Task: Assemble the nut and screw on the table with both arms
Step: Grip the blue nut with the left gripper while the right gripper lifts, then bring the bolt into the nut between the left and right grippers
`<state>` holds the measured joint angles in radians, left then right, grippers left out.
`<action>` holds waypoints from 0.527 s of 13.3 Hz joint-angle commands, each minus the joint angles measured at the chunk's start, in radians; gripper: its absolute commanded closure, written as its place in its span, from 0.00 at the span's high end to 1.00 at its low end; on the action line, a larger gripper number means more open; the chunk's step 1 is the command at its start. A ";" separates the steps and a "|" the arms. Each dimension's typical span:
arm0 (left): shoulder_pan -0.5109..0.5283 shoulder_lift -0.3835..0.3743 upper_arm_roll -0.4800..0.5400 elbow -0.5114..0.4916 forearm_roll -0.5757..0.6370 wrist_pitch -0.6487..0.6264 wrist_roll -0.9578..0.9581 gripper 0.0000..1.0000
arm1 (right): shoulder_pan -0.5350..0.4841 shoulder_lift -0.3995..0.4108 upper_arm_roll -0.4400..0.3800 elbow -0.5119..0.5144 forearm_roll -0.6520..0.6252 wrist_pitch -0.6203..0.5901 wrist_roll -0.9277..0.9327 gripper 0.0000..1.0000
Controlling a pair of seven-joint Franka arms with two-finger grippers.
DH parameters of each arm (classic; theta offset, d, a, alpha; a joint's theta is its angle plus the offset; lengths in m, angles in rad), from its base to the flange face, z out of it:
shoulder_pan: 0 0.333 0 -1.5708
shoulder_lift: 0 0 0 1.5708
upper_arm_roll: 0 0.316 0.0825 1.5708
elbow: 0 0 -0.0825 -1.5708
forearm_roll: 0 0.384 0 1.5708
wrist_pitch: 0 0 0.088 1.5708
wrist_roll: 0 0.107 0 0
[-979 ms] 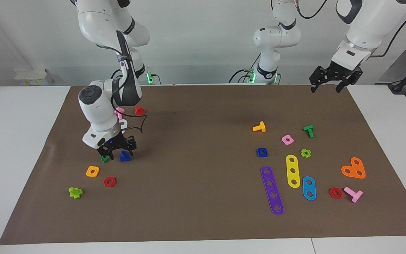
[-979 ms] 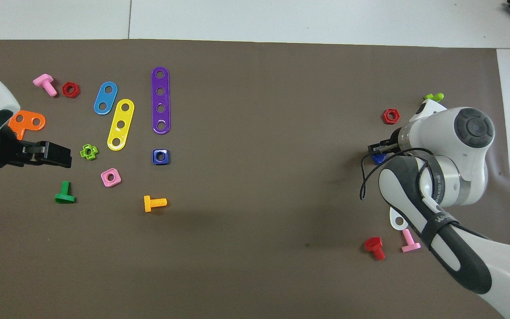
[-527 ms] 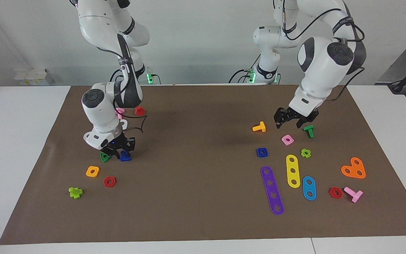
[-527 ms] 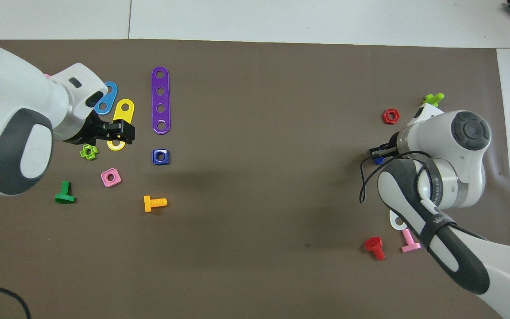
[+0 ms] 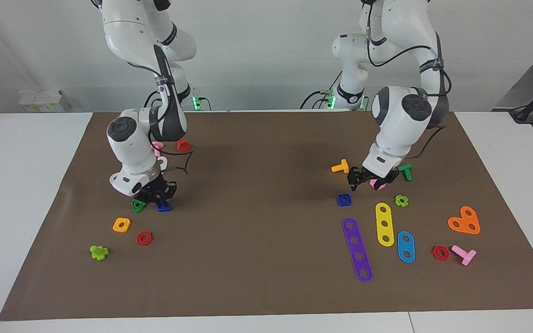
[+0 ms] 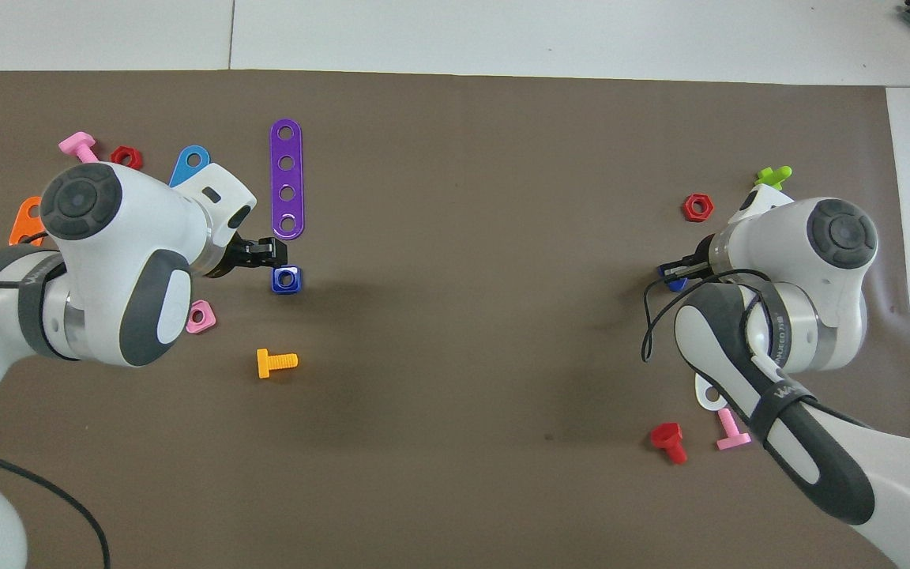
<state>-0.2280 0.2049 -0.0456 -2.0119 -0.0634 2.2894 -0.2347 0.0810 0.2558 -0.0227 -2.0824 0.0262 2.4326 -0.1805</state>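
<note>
The screw (image 5: 164, 206) lay on the desk with the right tool (image 5: 155, 198) newly clamped around it. The left tool (image 5: 363, 179) had descended, part-open, near the nut (image 5: 344, 200), empty.

Pale grey wall (image 5: 266, 51), small white box (image 5: 44, 100) at the white tabletop's edge.

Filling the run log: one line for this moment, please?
right gripper: shut on screw, at mat | left gripper: low beside blue nut, short of nut | assembly: not begun
</note>
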 commanded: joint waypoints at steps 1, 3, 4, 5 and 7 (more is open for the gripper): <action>-0.053 0.030 0.015 -0.048 -0.013 0.090 -0.049 0.75 | -0.007 -0.027 0.015 0.044 0.023 -0.042 0.032 0.00; -0.068 0.062 0.018 -0.054 -0.013 0.120 -0.049 0.71 | 0.012 -0.056 0.030 0.115 0.023 -0.136 0.117 0.00; -0.068 0.064 0.018 -0.053 -0.006 0.117 -0.045 0.71 | 0.043 -0.058 0.029 0.167 0.020 -0.194 0.178 0.00; -0.067 0.064 0.019 -0.047 -0.003 0.117 -0.041 0.71 | 0.075 -0.053 0.029 0.215 0.011 -0.239 0.241 0.00; -0.054 0.067 0.019 -0.033 0.007 0.119 -0.035 0.71 | 0.149 -0.041 0.030 0.269 0.009 -0.259 0.340 0.00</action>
<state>-0.2816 0.2771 -0.0379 -2.0490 -0.0631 2.3955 -0.2769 0.1839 0.1937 -0.0006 -1.8647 0.0284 2.1978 0.0807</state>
